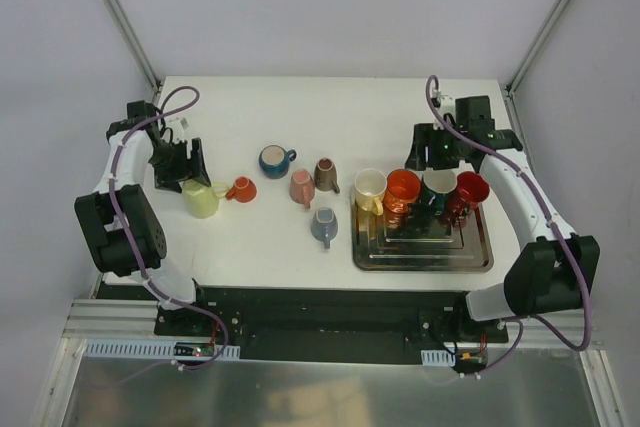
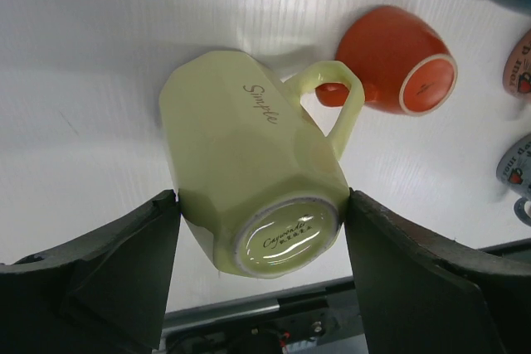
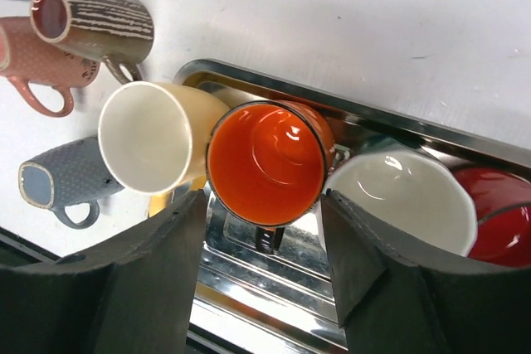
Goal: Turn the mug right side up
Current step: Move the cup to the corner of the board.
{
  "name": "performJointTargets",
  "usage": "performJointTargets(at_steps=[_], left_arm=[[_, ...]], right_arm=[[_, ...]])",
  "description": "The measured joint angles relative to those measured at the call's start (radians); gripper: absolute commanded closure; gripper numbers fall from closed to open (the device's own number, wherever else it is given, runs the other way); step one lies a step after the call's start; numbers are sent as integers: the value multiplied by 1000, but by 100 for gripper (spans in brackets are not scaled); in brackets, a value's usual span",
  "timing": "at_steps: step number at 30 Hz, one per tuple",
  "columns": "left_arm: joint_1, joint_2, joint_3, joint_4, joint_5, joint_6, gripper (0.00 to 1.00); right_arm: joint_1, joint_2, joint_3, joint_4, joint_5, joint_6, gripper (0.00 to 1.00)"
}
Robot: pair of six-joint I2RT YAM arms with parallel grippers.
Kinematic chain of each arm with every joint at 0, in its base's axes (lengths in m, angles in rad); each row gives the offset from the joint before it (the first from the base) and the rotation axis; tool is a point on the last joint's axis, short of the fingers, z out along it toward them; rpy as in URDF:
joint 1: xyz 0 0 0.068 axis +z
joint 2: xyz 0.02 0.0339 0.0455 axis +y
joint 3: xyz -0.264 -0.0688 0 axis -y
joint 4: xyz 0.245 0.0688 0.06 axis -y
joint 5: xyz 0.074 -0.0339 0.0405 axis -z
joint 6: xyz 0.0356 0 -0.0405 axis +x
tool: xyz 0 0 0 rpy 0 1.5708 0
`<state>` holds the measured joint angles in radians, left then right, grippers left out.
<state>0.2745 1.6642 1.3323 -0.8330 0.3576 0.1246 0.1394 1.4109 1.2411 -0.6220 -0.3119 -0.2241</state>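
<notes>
A pale yellow-green mug [image 1: 201,199] stands mouth down at the left of the white table. In the left wrist view the mug [image 2: 241,147] shows its glazed base toward the camera and its handle to the right. My left gripper [image 1: 185,179] is shut on it, with both fingers pressed against its sides near the base [image 2: 261,205]. My right gripper [image 1: 428,162] is open and empty, hovering over an upright orange mug [image 3: 265,162] in the tray, which shows between its fingers [image 3: 264,205].
A small orange cup [image 1: 241,189] lies base up beside the yellow-green mug's handle. Blue [image 1: 274,160], pink [image 1: 302,187], brown [image 1: 326,175] and grey-blue [image 1: 324,226] mugs sit mid-table. A metal tray [image 1: 480,252] at the right holds cream, orange, white and red mugs.
</notes>
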Motion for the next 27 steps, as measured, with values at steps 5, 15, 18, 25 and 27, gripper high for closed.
performJointTargets(at_steps=[5, 15, 18, 25, 27], left_arm=[[1, -80, -89, -47, -2, 16, 32], [-4, -202, -228, -86, 89, 84, 33], [-48, -215, -243, -89, 131, 109, 31], [-205, -246, -272, -65, 162, 124, 21], [-210, -256, -281, -62, 159, 121, 16]], right_arm=[[72, 26, 18, 4, -8, -40, 36], [246, 72, 44, 20, -85, -160, 35], [300, 73, 27, 100, -161, -160, 34], [514, 189, 98, 171, -237, -266, 33], [565, 240, 131, 173, -252, -297, 33]])
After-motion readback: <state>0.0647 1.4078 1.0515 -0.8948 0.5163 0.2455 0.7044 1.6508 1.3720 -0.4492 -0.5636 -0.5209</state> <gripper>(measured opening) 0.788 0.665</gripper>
